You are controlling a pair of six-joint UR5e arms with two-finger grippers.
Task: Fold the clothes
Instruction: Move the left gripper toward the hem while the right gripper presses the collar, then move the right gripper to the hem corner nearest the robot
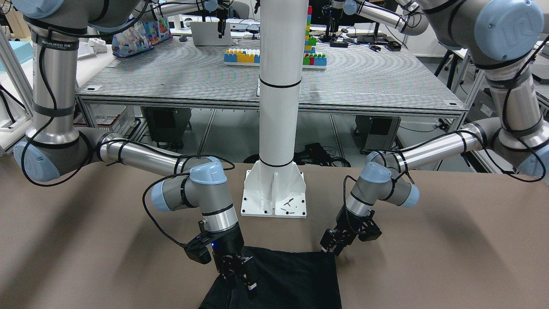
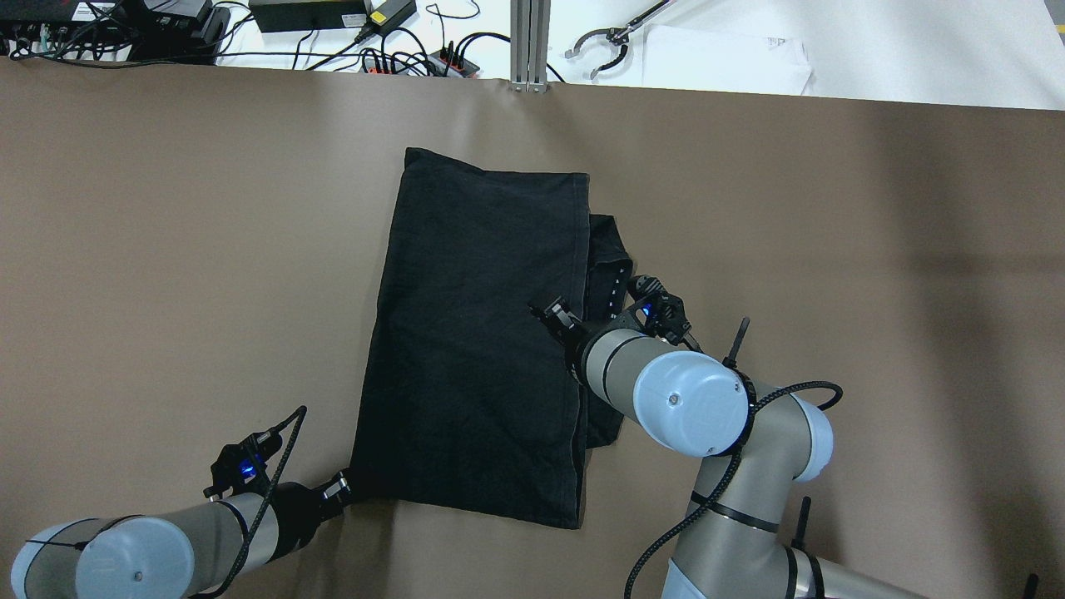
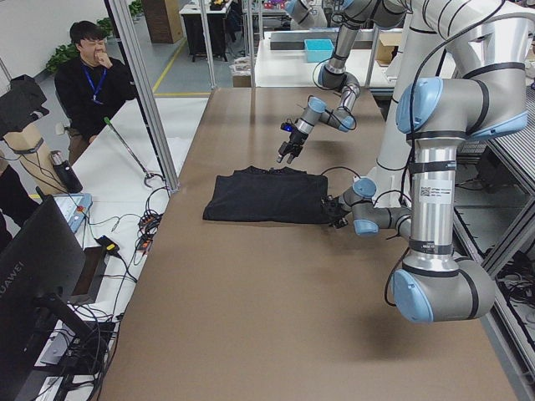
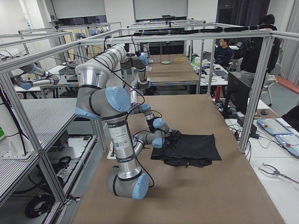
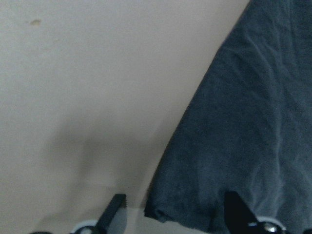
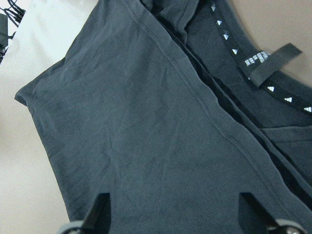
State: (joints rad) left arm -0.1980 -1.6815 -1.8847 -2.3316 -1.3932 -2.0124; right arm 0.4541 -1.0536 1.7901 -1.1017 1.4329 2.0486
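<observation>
A black garment (image 2: 474, 333) lies folded into a long rectangle on the brown table (image 2: 166, 249). Its collar with white studs (image 6: 268, 63) sticks out along the right edge. My left gripper (image 2: 339, 489) is open and low at the garment's near left corner. In the left wrist view the cloth corner (image 5: 161, 212) lies between the two fingertips (image 5: 114, 209). My right gripper (image 2: 566, 324) is open and hovers over the garment's right edge beside the collar, with its fingertips (image 6: 100, 207) spread wide above the cloth (image 6: 146, 136).
The robot's white pedestal base (image 1: 274, 193) stands just behind the garment. Cables and power strips (image 2: 374, 50) and a grabber tool (image 2: 603, 42) lie past the table's far edge. An operator (image 3: 92, 83) sits beyond that edge.
</observation>
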